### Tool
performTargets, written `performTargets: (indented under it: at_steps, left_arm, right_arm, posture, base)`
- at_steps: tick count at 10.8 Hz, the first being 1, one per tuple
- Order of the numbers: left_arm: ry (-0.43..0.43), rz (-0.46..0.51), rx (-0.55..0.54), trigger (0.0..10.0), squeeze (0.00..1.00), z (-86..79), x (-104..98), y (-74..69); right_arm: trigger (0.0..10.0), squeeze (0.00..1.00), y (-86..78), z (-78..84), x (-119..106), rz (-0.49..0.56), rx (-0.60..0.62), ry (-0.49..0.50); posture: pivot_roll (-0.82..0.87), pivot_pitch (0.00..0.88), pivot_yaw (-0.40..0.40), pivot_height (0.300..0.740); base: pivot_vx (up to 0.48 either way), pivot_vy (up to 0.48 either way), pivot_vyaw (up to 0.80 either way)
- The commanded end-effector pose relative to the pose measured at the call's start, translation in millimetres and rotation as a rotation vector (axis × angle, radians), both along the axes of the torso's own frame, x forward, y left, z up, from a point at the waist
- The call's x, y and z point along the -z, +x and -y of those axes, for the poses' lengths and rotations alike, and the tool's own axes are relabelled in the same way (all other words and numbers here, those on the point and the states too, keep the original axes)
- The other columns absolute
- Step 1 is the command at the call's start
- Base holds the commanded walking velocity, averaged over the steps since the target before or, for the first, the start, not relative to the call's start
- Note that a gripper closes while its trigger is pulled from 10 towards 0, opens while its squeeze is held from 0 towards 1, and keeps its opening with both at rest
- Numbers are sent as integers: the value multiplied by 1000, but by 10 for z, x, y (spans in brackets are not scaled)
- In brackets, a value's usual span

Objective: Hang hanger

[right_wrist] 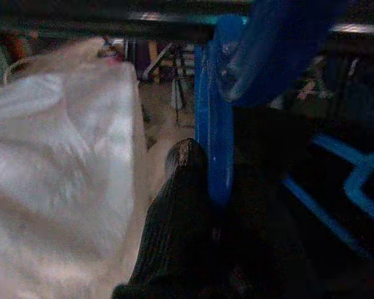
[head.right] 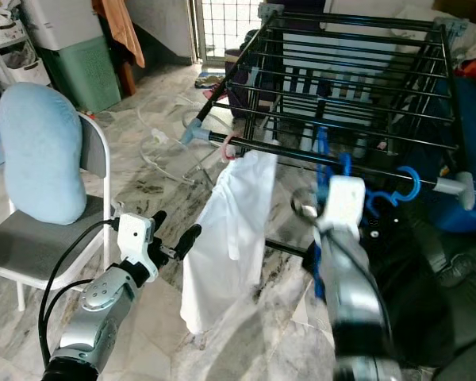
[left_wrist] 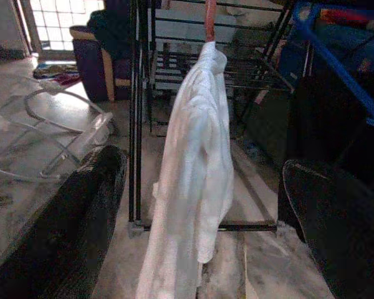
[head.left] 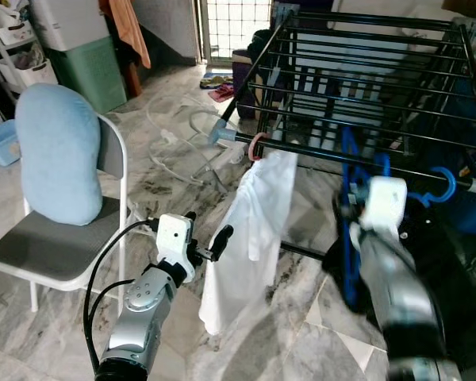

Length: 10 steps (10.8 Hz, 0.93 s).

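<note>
Right hand [right_wrist: 202, 187] grips the blue hanger [right_wrist: 213, 124] just under the rack rail [head.left: 341, 155].

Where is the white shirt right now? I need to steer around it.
The white shirt hangs from the black drying rack's front rail by a pink hook, centre of the eye views, between the left claw and the blue hanger.

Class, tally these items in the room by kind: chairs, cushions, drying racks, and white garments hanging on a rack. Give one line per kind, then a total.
Chair: 1
Blue cushion: 1
Drying rack: 1
White garment hanging on the rack: 1
Total: 4
</note>
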<state>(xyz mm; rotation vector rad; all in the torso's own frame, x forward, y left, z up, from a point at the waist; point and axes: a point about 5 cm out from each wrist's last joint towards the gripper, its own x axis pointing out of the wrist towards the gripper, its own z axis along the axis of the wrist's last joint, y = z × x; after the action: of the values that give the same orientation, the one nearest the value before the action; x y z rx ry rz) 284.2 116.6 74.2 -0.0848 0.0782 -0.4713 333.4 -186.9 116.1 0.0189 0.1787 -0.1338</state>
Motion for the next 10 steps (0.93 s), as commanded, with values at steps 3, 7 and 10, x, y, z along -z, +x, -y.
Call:
performTargets:
  at_steps: [3,7,10]
  left_arm:
    - [26,0,-4,10000,0,-26,-7,-24]
    - [48,-11,-13,10000,0,-76,11,-53]
    - [60,-16,-14,10000,0,-94,12,-56]
  right_arm:
    - [10000,0,245,-85,-35,-78,-13,25]
    - [10000,0,435,-66,-36,-157,20,115]
    - [10000,0,413,-85,112,-223,26,150]
  posture:
    - [-86,57,10,740]
    - [-61,62,10,740]
    - [-49,61,15,740]
  base:
    - [0,0,0]
    - [0,0,0]
    - [0,0,0]
